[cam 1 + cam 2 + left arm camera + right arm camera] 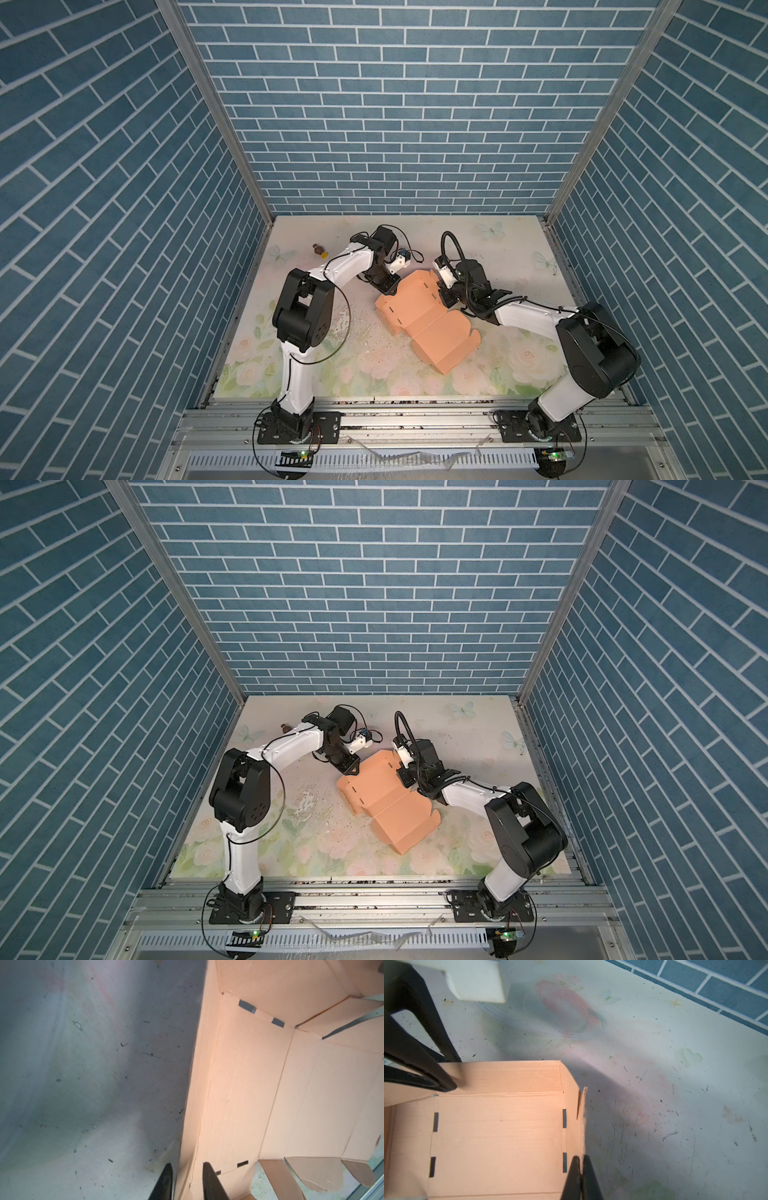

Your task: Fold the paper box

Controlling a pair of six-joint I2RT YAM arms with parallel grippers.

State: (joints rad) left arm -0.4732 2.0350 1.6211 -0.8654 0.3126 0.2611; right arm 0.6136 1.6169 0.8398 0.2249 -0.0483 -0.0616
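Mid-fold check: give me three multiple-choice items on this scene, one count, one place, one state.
1. Dark slots in the peach-orange cardboard box, right wrist view: A two; B four; C seven.
2. The small brown-and-yellow object lies: A inside the box; B at the back left of the floral table, apart from the box; C under the right arm.
3. The right gripper has its jaws: A wide open; B shut on nothing; C shut on the box's side wall.
Key: B, two along each crease; B, it sits alone near the back left corner; C, the wall runs between the closed jaws.
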